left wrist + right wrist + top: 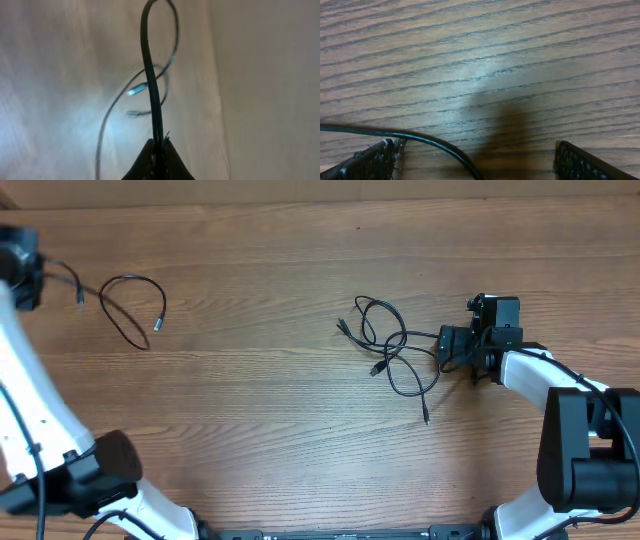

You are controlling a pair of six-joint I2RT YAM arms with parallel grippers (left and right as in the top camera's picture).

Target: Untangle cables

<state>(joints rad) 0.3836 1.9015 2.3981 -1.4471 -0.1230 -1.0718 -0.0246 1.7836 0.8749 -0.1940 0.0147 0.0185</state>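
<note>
We find the left jaws clenched on one separated cable [149,75], the right jaws released astride a strand [427,140] of the tangle [392,348] at their nine o'clock on the table [300,260]; we judge separation midway, next requiring closure on that strand.

My left arm [35,405] stretches far out along the left side, with its wrist up at the far corner. The left gripper [159,150] has its jaws pressed together at the tips, pinching a thin cable [150,60]. My right arm [540,375] is bent, forearm pointing left, wrist low over the tabletop [495,50]. The right gripper [477,165] has its jaws spread wide.
</note>
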